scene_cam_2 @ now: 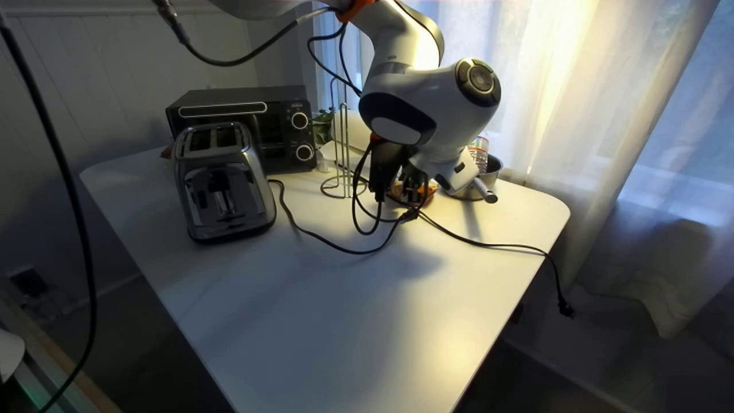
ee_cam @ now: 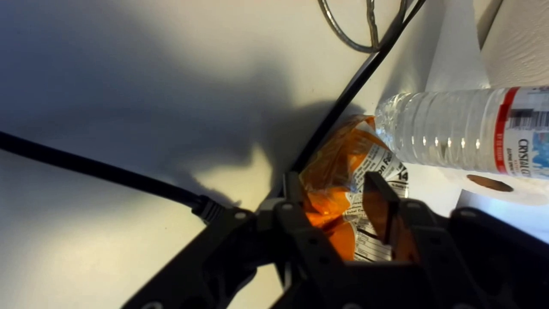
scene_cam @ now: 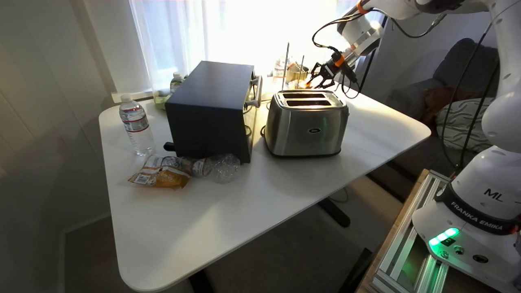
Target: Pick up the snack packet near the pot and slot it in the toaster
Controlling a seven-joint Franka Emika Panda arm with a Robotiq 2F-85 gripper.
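Note:
The snack packet (ee_cam: 330,201), crinkly orange-brown with a white nutrition label, lies on the table between and beyond my fingers in the wrist view. It shows partly in an exterior view (scene_cam_2: 428,190), behind the arm's cables. My gripper (ee_cam: 334,186) is open, with its fingers apart on either side of the packet's middle; I cannot tell whether they touch it. The gripper also shows in an exterior view (scene_cam: 319,79), low over the table's far side. The pot (scene_cam_2: 494,170) stands beside the packet. The silver two-slot toaster (scene_cam: 308,132) stands upright, and also shows in an exterior view (scene_cam_2: 229,198).
A black toaster oven (scene_cam: 211,110) stands beside the toaster. A wire stand (scene_cam_2: 344,155), a clear bottle (ee_cam: 446,128) and black cords (ee_cam: 98,167) are near the packet. A yellow-orange packet (scene_cam: 163,177), clear wrappers (scene_cam: 224,167) and another bottle (scene_cam: 136,126) lie farther off.

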